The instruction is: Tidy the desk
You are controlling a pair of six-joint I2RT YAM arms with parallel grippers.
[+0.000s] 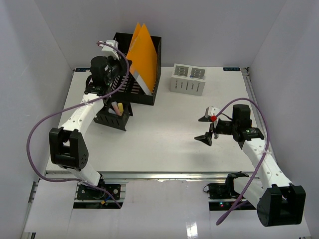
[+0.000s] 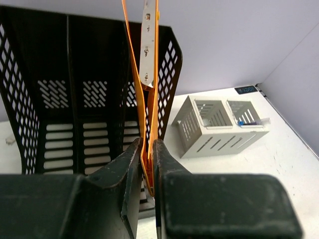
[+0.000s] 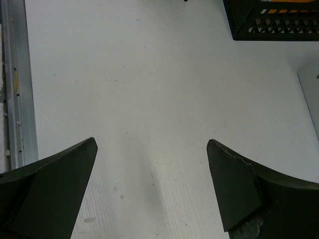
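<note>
Two orange folders (image 1: pixel 142 55) stand tilted in the black mesh file rack (image 1: pixel 145 93) at the back left of the white desk (image 1: pixel 164 149). In the left wrist view the orange folders (image 2: pixel 149 119) sit in the rack's (image 2: pixel 55 74) right-hand slot. My left gripper (image 2: pixel 147 148) is shut on their lower near edge, one finger on each side. From above, the left gripper (image 1: pixel 110 69) sits against the rack's left side. My right gripper (image 1: pixel 205 128) hovers open over bare desk (image 3: pixel 149 74) at the right, with nothing between its fingers (image 3: pixel 234 184).
A small black mesh pen holder (image 1: pixel 113 117) with a few items stands in front of the rack, under the left arm. A white slotted organizer (image 1: pixel 188 79) sits at the back centre, also seen in the left wrist view (image 2: pixel 219 124). A metal rail (image 1: pixel 164 175) runs along the desk's front edge.
</note>
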